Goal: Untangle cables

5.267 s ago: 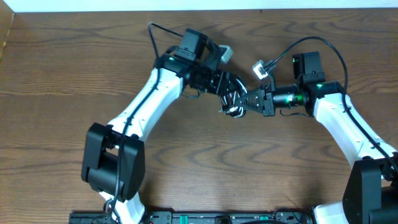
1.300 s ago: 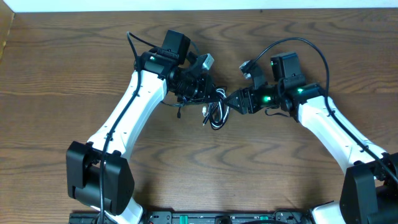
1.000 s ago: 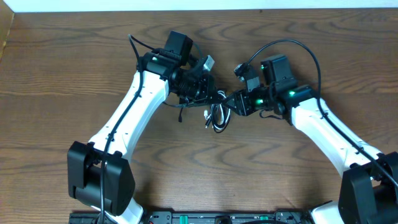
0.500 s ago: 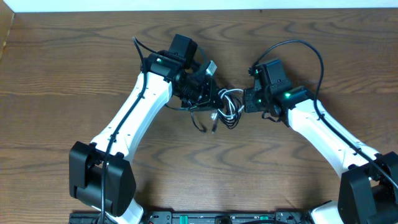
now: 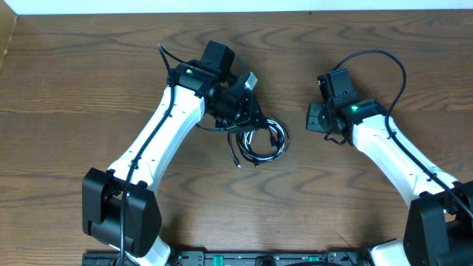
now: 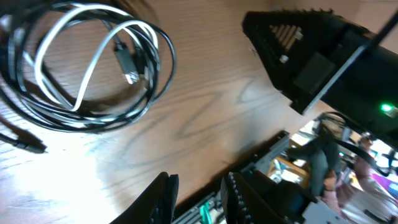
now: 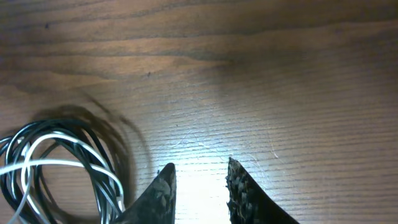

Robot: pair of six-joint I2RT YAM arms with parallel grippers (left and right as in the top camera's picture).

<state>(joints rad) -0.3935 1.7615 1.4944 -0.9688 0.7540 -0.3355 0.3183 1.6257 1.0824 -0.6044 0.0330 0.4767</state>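
Overhead, cables (image 5: 260, 142): black and white cords lie in one overlapping ring on the surface (image 5: 66, 96), with loose ends trailing toward 7 o'clock.
Overhead, left pincer (image 5: 251, 117): sits at 11 o'clock of the cables, right at their rim. Its grip cannot be read from this view.
Overhead, right pincer (image 5: 315, 118): sits at 3 o'clock of the cables, clearly apart from them.
Left wrist, left pincer (image 6: 199, 194): released, with nothing between its fingers. The cables (image 6: 87, 74) fill the view's 10 o'clock, and a dark plug (image 6: 127, 62) lies inside the loops.
Left wrist, risk: a bite across the whole rim would likely take black and white strands together and drag the tangle instead of opening it.
Right wrist, right pincer (image 7: 199, 186): released and empty, with bare wood between its fingers. The cables (image 7: 56, 162) sit at 8 o'clock, cut off by the frame edge.
Right wrist, risk: if one arm pulls while the other pins nothing, the whole ring may simply slide. The plug could also catch in a loop and tighten it.
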